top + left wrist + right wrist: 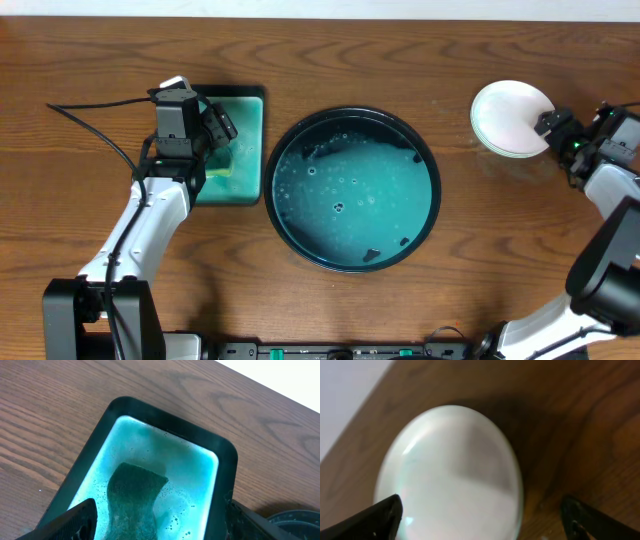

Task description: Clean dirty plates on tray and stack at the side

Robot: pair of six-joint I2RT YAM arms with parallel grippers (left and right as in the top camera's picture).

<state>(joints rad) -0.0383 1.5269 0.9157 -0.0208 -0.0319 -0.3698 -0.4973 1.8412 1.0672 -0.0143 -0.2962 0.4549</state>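
White and mint plates stacked just beside the wide-open, empty right end effector may slide toward the desk edge if clipped

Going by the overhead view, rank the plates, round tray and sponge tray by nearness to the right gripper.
1. Plates, beside the right gripper, far right.
2. Round tray, centre.
3. Sponge tray, left.

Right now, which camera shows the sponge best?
The left wrist view: the sponge lies close up in its soapy rectangular tray. Overhead, the left tool covers most of it. The right wrist view misses it.
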